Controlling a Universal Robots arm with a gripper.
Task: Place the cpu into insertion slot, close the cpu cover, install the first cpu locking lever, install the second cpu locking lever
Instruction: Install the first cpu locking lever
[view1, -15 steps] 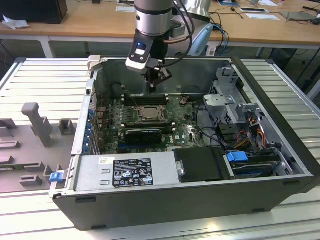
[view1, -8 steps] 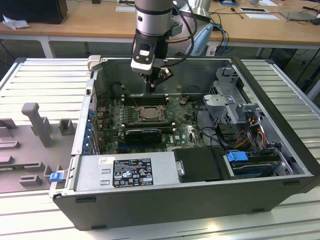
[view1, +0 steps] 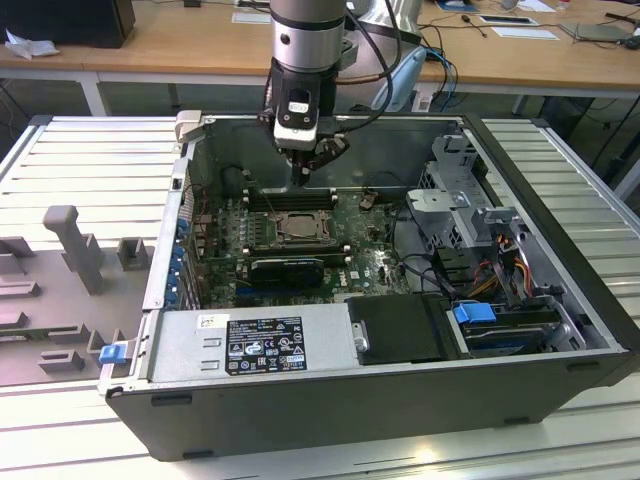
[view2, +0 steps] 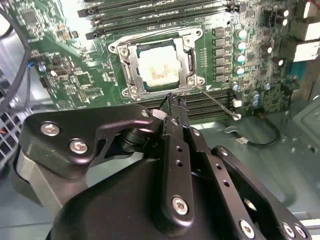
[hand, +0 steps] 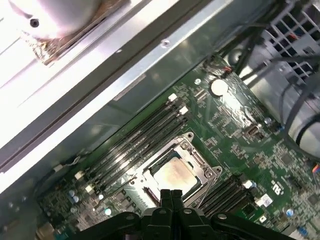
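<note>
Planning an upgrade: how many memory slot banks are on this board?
2. One bank lies between the cpu and the case wall; the other on the cpu's opposite side. Others may be hidden.

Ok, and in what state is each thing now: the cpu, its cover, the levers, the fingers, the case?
cpu: seated in the insertion slot.
cpu cover: down, framing the cpu.
locking lever: one thin rod sticks out from the slot's corner, apparently not latched.
gripper: fingers shut, nothing seen between them, tip by the cover's edge.
computer case: open, lying on its side.
</note>
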